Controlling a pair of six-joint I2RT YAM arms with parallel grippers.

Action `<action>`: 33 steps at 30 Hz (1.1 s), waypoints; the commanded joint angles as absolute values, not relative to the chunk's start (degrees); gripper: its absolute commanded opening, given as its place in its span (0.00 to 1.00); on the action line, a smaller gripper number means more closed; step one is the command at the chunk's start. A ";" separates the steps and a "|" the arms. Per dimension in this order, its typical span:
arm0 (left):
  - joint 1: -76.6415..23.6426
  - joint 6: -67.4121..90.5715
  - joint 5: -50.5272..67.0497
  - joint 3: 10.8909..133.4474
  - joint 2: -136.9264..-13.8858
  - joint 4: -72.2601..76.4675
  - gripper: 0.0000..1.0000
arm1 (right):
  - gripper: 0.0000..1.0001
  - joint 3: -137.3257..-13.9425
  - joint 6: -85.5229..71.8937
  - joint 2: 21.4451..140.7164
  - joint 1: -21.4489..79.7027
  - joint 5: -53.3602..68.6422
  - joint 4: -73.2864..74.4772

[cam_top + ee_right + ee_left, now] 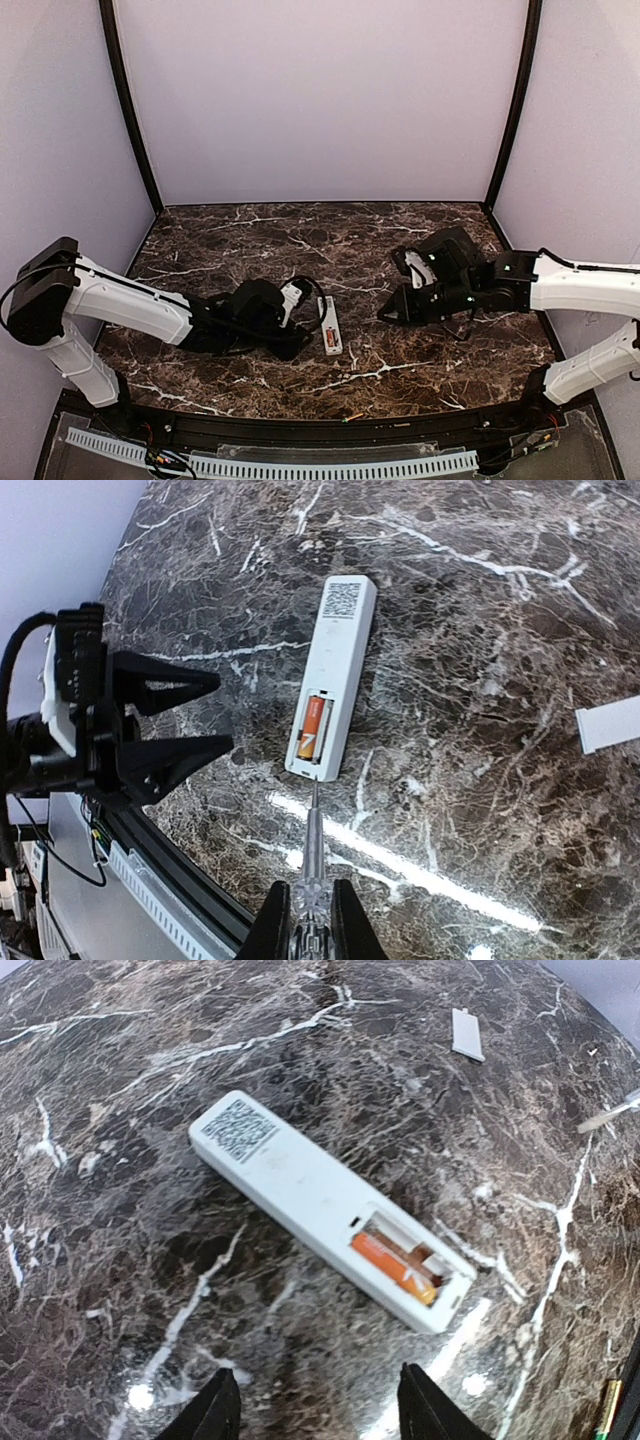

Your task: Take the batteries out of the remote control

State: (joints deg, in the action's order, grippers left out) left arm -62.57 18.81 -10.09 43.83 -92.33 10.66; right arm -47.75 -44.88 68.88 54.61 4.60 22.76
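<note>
Your right gripper [312, 922] clamps the stick [313, 832], tip just ahead at the face-down remote [338, 660], likely to pry its exposed battery [313, 730]. Your left gripper [320, 1415], parted and empty, hovers just before the remote.

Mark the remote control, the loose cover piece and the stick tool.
remote control [300, 1185], left wrist view, its white back.
cover piece [467, 1035], left wrist view, its flat middle.
stick [312, 830], right wrist view, mid-shaft.

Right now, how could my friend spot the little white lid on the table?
Look at the dark marble table, then find the long white remote lying face down with an orange battery showing. Off by itself on bare marble lies the lid: a small, flat white rectangle, far shorter than the remote, with no code sticker or battery.
</note>
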 commanded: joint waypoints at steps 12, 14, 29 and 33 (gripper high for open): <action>-57.05 1.23 6.68 42.91 -97.53 20.37 0.48 | 0.00 -56.91 -37.43 81.06 53.41 14.20 22.60; -56.72 0.49 7.19 44.57 -99.51 20.27 0.46 | 0.00 -57.40 -37.05 82.24 52.97 14.85 22.59; -55.16 -1.85 8.10 45.28 -104.28 23.52 0.34 | 0.00 -60.38 -35.60 91.85 50.39 19.13 19.65; -54.98 -1.93 8.81 45.39 -105.12 23.85 0.34 | 0.00 -60.84 -35.61 93.46 50.06 19.70 18.95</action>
State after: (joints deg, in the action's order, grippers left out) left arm -55.37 -0.75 7.33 44.91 -104.29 22.70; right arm -59.16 -36.40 92.03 50.72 18.35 21.21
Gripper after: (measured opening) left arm 0.340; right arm 0.105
